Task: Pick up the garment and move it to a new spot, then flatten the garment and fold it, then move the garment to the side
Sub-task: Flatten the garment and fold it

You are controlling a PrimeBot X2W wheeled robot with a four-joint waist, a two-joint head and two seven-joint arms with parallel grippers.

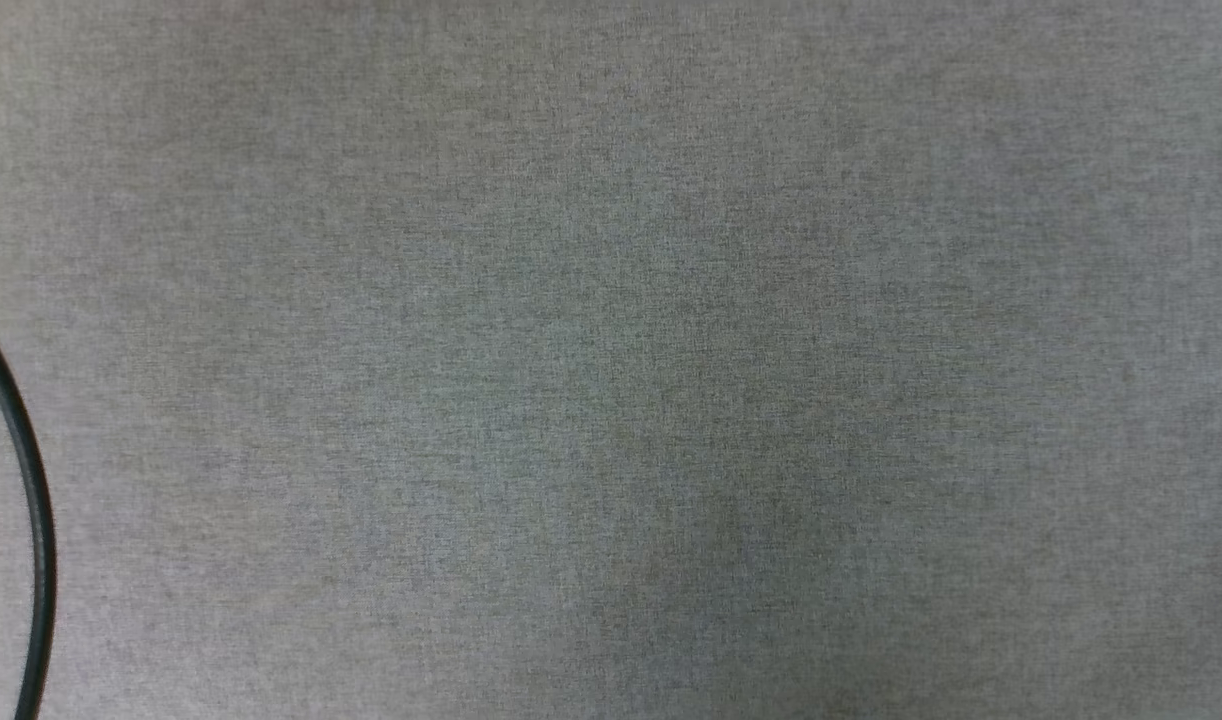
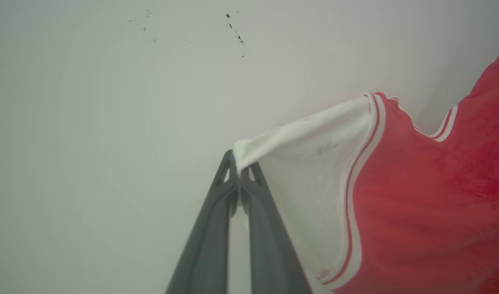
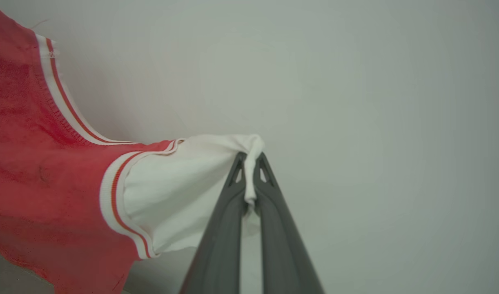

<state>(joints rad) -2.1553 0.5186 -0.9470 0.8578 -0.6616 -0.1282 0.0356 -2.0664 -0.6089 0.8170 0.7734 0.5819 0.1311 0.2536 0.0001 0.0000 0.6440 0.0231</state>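
The garment [image 2: 417, 204] is a red T-shirt with white sleeves and striped trim, and it hangs in the air between my two arms. In the left wrist view my left gripper [image 2: 238, 163] is shut on the edge of one white sleeve, with the red body stretching off to the right. In the right wrist view my right gripper [image 3: 249, 163] is shut on the other white sleeve of the garment [image 3: 41, 163], a fold of white cloth pinched between its dark fingers [image 3: 221, 228]. The shirt's lower part runs out of both views.
The head view looks down on a grey woven table surface [image 1: 611, 360], with a dark cable [image 1: 33, 500] curving along its left edge. Behind the shirt in both wrist views is a pale plain wall [image 2: 110, 102] with a few dark specks [image 2: 233, 28].
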